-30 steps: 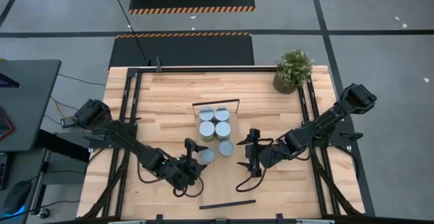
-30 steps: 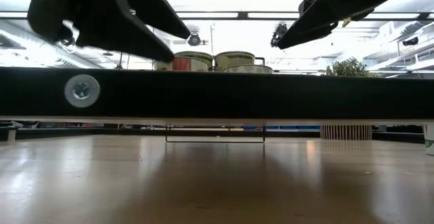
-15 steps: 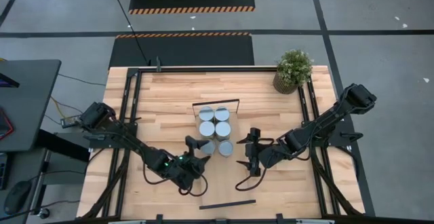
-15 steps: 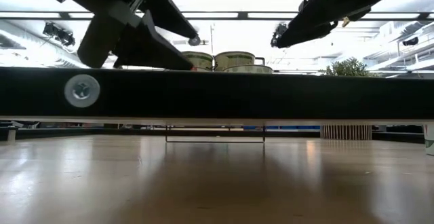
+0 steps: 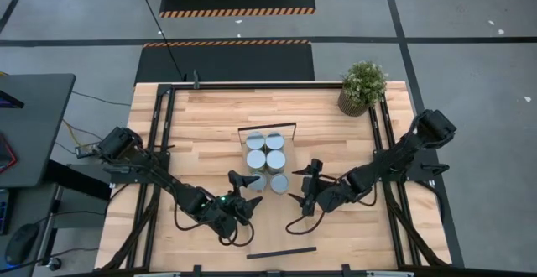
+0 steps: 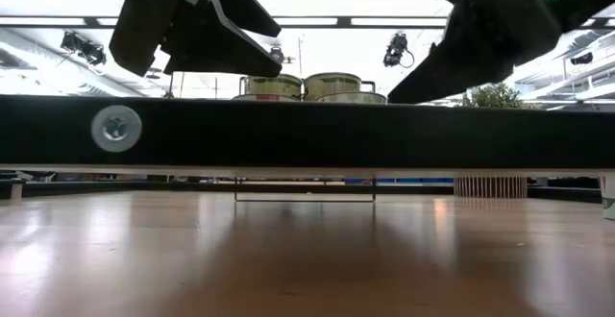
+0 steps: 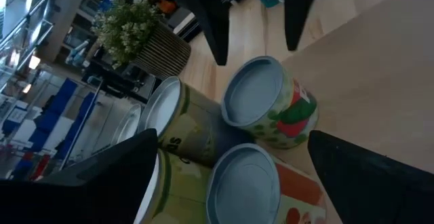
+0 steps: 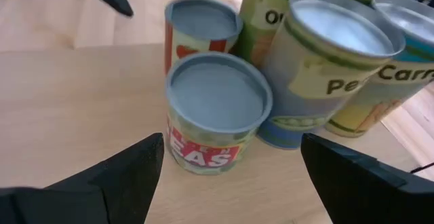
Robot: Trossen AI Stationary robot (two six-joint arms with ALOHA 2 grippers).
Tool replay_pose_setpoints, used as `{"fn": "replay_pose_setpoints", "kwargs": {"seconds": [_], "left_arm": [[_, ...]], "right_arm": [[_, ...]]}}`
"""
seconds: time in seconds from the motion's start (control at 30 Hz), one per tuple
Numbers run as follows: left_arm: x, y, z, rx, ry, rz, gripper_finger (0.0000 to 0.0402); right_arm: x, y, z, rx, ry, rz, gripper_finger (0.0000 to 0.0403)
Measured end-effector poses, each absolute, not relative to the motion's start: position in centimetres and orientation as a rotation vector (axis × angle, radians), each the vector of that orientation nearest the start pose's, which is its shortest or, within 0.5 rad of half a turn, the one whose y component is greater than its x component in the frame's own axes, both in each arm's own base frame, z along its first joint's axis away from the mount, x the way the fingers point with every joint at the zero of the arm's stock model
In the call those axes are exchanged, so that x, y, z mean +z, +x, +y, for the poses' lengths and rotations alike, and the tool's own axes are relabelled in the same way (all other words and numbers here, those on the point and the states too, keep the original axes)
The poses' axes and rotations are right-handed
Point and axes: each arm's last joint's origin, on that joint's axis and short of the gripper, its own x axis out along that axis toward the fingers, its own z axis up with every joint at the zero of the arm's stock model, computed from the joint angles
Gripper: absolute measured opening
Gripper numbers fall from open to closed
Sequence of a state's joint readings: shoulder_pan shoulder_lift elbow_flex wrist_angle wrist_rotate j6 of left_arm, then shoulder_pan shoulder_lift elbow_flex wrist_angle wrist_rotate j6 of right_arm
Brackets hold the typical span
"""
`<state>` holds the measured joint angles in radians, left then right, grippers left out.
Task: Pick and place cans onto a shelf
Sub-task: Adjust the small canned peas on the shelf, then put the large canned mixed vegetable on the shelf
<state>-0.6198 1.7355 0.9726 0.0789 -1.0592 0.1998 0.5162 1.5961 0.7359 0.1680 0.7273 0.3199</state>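
Both arms poised by the cluster of cans

The cans [image 5: 267, 161] stand bunched on the shelf [image 5: 267, 130] mid-tabletop; the left gripper [image 5: 243, 180] and right gripper [image 5: 304, 195] flank the nearest ones, jaws spread wide, each holding nothing.

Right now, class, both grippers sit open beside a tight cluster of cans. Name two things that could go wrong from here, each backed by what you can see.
1. The cans stand packed and touching, so the open right gripper, aimed at the nearest can, might nudge its neighbours when closing.
2. The left gripper and right gripper flank the same end of the cluster; reaching together, they might collide.
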Motion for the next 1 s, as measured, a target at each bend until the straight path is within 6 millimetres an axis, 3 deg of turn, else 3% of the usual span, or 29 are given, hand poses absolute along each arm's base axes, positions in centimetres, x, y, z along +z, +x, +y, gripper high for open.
{"fn": "replay_pose_setpoints", "kwargs": {"seconds": [0.23, 0.53, 0.77, 1.0], "left_arm": [[18.6, 29.6, -18.1, 0.379, 0.7, 0.501, 0.0386], [18.6, 29.6, -18.1, 0.377, 0.664, 0.494, 0.0386], [18.6, 29.6, -18.2, 0.354, 0.639, 0.495, 0.0386], [18.6, 29.6, -18.2, 0.35, 0.657, 0.498, 0.0386]], "right_arm": [[15.4, 28.3, 12.6, -0.358, -0.12, 0.537, 0.0356], [17.1, 27.7, 13.0, -0.288, -0.088, 0.517, 0.0356], [19.3, 24.5, 12.3, -0.244, 0.019, 0.665, 0.0356], [19.0, 21.0, 10.6, -0.167, 0.106, 1.057, 0.0356]]}}
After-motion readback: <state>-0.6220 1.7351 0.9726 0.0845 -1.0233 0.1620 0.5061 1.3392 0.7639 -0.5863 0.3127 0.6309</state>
